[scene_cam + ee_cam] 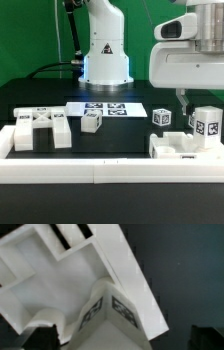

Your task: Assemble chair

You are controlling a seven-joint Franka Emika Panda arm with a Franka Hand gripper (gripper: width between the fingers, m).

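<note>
Several chair parts [40, 130] sit spread in the exterior view, gripper [184, 104] above those at its right by the rail [100, 172]; wrist view: jaws apart astride a tagged post [118, 308], so you're likely about to grasp it, close the jaws next.

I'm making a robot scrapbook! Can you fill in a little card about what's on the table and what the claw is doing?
Table: black tabletop
Exterior view's left: chunky white plastic slotted block
Exterior view's right: white plastic notched block, upright white post with black-and-white tag
Gripper: two-finger gripper, open, holding nothing, above the right-side pieces
Front: long white border rail
</note>
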